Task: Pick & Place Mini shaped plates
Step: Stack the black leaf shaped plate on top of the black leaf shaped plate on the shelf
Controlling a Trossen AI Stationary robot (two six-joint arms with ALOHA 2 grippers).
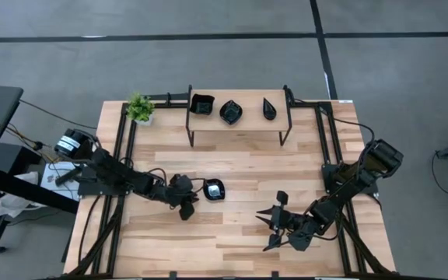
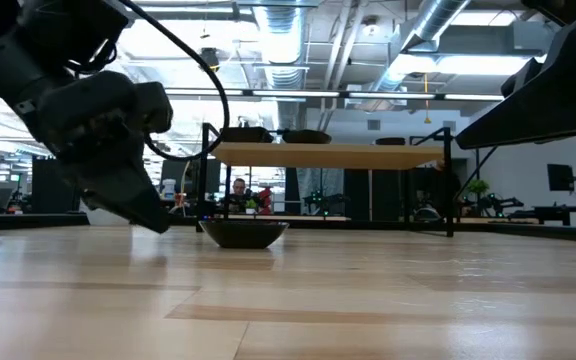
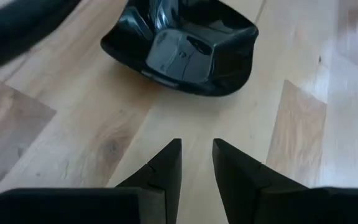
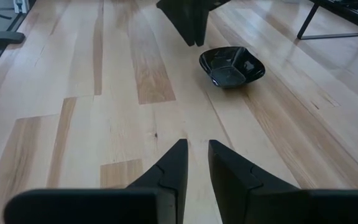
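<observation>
High view: one square black dish (image 1: 214, 189) lies alone on the wooden surface (image 1: 232, 155), in front of a small shelf (image 1: 239, 123) that carries three more dishes (image 1: 230, 111), likely the drop-off spot; a potted plant (image 1: 140, 108) stands beside the shelf. Left gripper (image 1: 185, 204) sits just beside the lone dish; right gripper (image 1: 274, 224) waits farther off. Low view: dish (image 2: 244, 233) flat on the surface, shelf behind it. Left wrist view: fingers (image 3: 166, 168) slightly parted, empty, aimed at the dish (image 3: 182, 46). Right wrist view: fingers (image 4: 169, 168) slightly parted, empty, dish (image 4: 231, 66) well apart.
</observation>
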